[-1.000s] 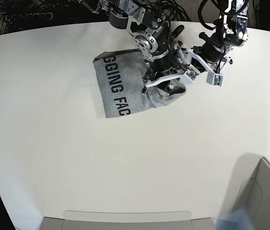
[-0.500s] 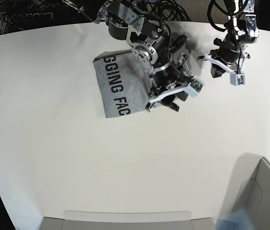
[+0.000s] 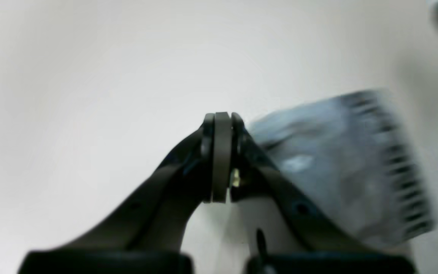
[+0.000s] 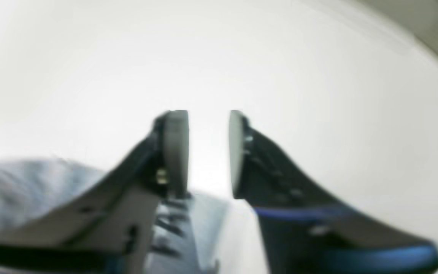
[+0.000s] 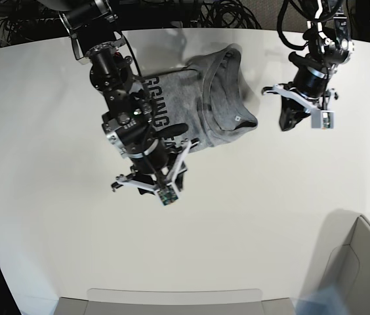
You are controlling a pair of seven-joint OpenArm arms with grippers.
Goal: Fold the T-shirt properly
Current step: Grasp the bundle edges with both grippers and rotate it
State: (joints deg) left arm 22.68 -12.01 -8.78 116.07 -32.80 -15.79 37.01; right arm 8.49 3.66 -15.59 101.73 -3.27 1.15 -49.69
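L gripper (image 3: 222, 158) clenched, pads pressed flat together w/ nothing between them; it hangs over bare white table (image 5: 54, 230), T-shirt (image 3: 340, 163) off to one side of the fingers and not touching, blurred in the wrist view. R gripper (image 4: 208, 152) fingers apart, clear gap between the pads, nothing in it, only white table behind the gap; grey fabric w/ dark lettering shows under/behind one finger (image 4: 175, 152), contact can't tell due to blur. In base view, R gripper (image 5: 151, 186) sits just past the shirt's near edge, its arm crossing the lettered part; L gripper (image 5: 288, 119) is near the shirt's collar side, apart from it. T-shirt (image 5: 211, 98) lies on the table toward the far edge, partly folded, heather grey, black block letters "GGING" readable at one end, neck opening and inside label facing up at the other, that end rumpled. Cardboard box (image 5: 359, 269) at near corner, well apart from everything.
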